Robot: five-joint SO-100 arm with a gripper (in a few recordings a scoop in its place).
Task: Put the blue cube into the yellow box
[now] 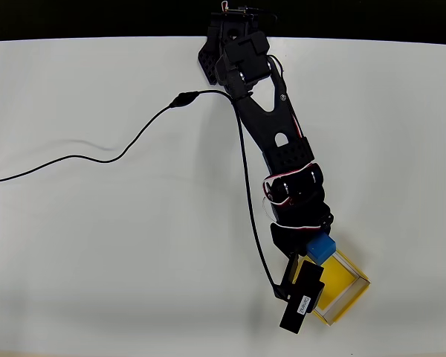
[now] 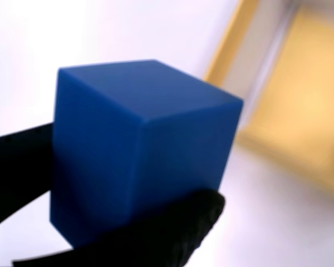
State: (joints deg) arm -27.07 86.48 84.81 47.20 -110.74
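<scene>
I have the jaws pinching the blue cube, black fingers pressed against its lower sides in the wrist view. From overhead, the cube is held over the upper-left edge of the yellow box, above the white surface. A black cable trails left from the arm.

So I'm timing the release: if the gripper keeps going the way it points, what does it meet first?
Probably the yellow box: the gripper, shut on the blue cube, points at its near rim; height is unclear.
</scene>
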